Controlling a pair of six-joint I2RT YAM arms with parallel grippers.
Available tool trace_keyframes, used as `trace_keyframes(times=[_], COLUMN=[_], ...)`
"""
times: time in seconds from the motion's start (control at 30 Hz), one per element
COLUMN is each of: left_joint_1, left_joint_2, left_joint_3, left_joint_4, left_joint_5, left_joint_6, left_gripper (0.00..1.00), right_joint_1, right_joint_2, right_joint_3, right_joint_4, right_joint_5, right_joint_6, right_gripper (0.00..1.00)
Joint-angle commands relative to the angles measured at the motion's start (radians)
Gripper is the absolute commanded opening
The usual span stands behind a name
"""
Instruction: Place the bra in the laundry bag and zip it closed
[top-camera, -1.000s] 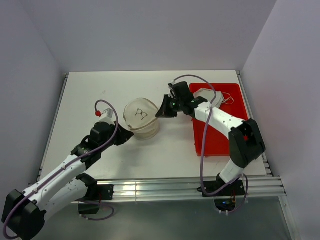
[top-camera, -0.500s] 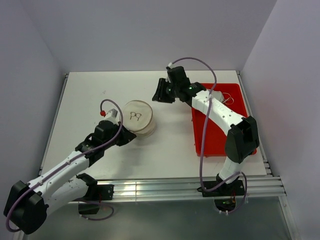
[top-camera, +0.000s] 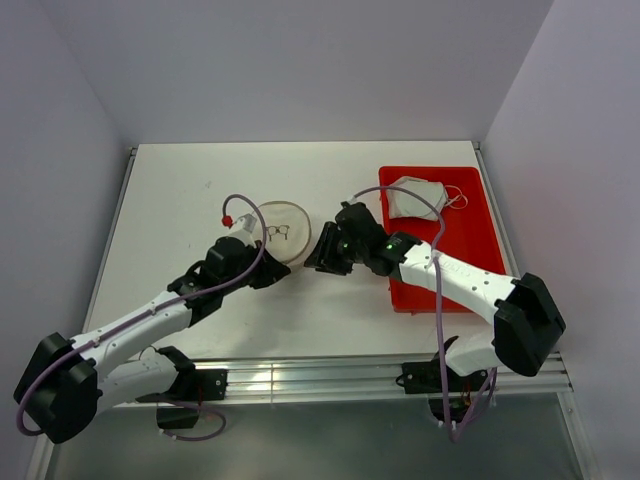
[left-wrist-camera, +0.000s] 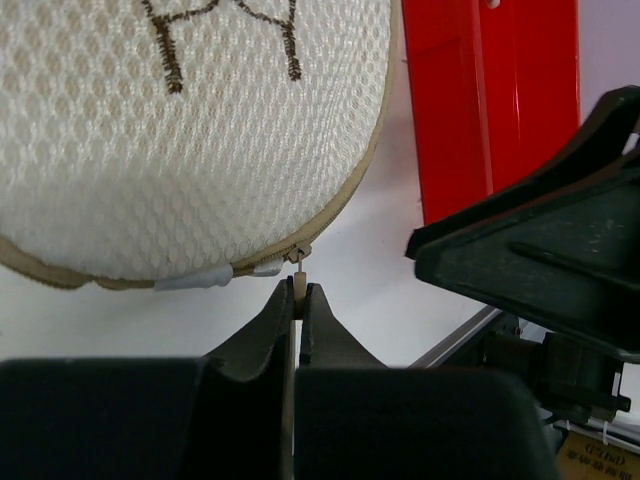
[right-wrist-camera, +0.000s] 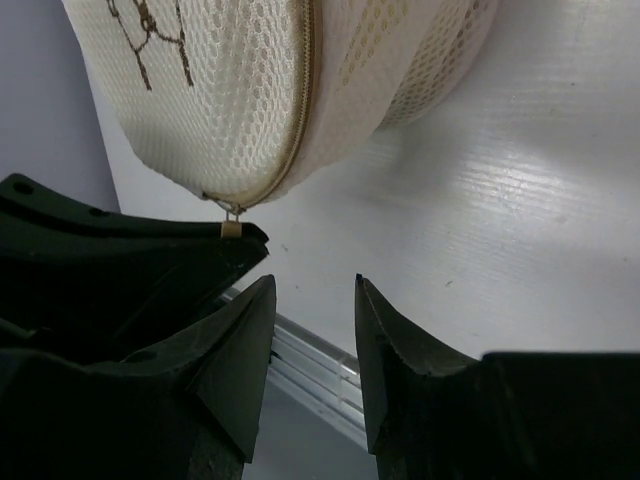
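The laundry bag lies on the table, round mesh face up, its tan zipper rim closed where it shows. It also shows in the left wrist view and the right wrist view. My left gripper is shut on the zipper pull at the bag's near right edge. My right gripper is open and empty, just right of the bag and beside the pull. The mustard-yellow bra is not in view.
A red plastic tray lies at the right, with a white-grey bra at its far end. The tray also shows in the left wrist view. The aluminium rail runs along the table's near edge.
My left gripper has moved right along the bag's rim with the zipper pull. My right arm swung to the back, then came back toward the near side, beside the bag's right edge. The bag now lies flatter.
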Motion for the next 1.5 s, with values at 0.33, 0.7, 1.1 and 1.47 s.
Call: trace_keyframes(times=[0.33, 0.7, 1.1, 1.47], left_joint_1=[-0.067, -0.075, 0.031, 0.052], left_joint_2=[0.045, 0.014, -0.101, -0.118], left_joint_3=[0.070, 0.072, -0.013, -0.005], left_joint_4=[0.074, 0.002, -0.151, -0.167], left_joint_5=[0.003, -0.045, -0.099, -0.091], left_joint_6=[0.013, 0.028, 0.035, 0.052], left_gripper=[0.00, 0.00, 0.00, 0.00], right_joint_1=[0.020, 0.019, -0.024, -0.046], right_joint_2=[0.066, 0.128, 0.120, 0.113], right_joint_3=[-0.025, -0.015, 0.000, 0.021], right_joint_4=[0.228, 0.252, 0.208, 0.200], right_joint_5=[0.072, 0.074, 0.072, 0.057], right_joint_6=[0.174, 0.180, 0.108, 0.071], right_gripper=[0.46, 0.05, 0.00, 0.00])
